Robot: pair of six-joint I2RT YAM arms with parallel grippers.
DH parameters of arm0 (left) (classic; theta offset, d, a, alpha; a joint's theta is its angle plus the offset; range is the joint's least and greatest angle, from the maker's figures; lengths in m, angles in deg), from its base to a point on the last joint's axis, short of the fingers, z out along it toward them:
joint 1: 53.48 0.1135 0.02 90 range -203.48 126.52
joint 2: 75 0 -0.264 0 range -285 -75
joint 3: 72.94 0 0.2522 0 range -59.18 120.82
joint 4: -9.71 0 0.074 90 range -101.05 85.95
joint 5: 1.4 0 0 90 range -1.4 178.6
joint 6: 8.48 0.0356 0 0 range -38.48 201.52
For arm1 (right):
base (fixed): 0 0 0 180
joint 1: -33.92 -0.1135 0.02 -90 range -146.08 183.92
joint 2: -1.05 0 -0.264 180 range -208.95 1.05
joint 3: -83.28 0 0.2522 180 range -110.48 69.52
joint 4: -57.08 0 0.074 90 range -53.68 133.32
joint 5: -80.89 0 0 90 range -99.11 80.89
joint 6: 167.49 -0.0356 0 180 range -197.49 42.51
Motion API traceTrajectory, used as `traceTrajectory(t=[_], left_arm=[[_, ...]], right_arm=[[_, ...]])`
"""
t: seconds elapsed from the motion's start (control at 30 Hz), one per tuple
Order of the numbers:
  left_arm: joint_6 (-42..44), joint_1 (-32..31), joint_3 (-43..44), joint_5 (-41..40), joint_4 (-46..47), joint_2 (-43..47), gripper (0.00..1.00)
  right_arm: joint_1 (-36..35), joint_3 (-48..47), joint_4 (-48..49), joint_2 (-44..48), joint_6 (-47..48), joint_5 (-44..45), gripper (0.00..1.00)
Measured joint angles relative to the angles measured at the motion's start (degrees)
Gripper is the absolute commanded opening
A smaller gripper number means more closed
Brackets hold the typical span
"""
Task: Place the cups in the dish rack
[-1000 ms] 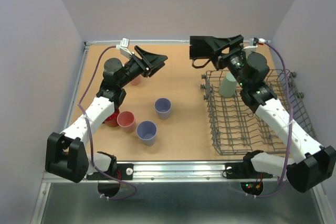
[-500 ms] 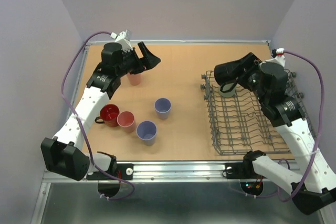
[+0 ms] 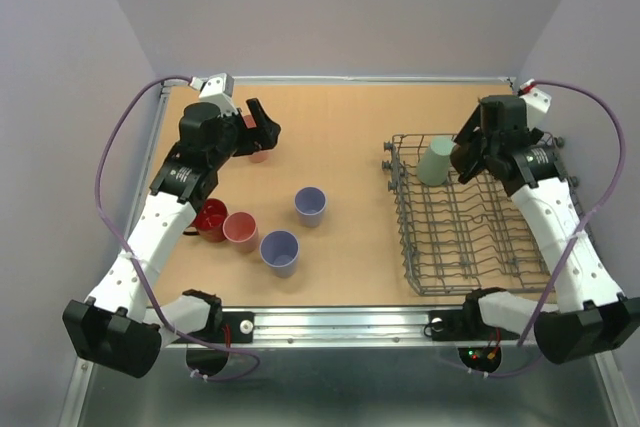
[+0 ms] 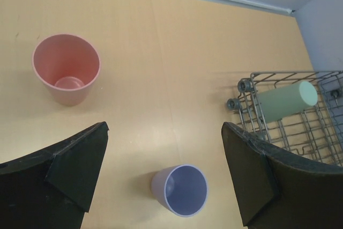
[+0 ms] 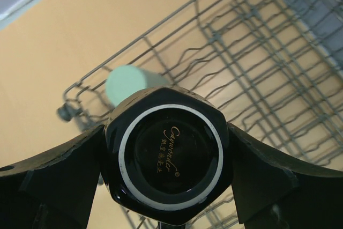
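My right gripper [image 3: 474,151] is shut on the dark mug [image 5: 169,154], held bottom-up over the far end of the dish rack [image 3: 480,237]. A sage-green cup [image 3: 434,160] lies in the rack's far left corner. My left gripper [image 3: 262,131] hangs open and empty over the far left of the table, beside a pink cup [image 4: 67,69]. A lavender cup [image 4: 185,189] stands below its jaws in the left wrist view. Near the left arm stand the red mug [image 3: 209,218], a second pink cup [image 3: 240,231] and a second lavender cup [image 3: 280,251].
The rack's wire tines [image 5: 257,52] and raised sides rise under the held mug. Walls close the table at the back and sides. A metal rail [image 3: 330,322] runs along the near edge by the arm bases.
The left gripper opened wide and drew back left toward the far pink cup. The right arm swung right, carrying the dark mug over the rack's far end.
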Motion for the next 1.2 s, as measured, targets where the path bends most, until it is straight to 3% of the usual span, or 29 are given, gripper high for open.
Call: traceTrajectory(t=[0.3, 0.53, 1.2], left_arm=[[1.77, 0.33, -1.75, 1.51, -2.64, -0.07, 0.99], [2.08, 0.35, -2.21, 2.78, -2.21, 0.44, 0.99], [3.45, 0.37, -9.03, 6.40, 1.49, -0.26, 0.99]], right_arm=[[20.39, -1.97, 0.26, -9.09, 2.67, -4.68, 0.00], [29.90, -0.48, 4.31, -12.11, 3.58, -7.15, 0.00], [31.63, 2.29, 18.45, -32.15, 1.51, -4.31, 0.01]])
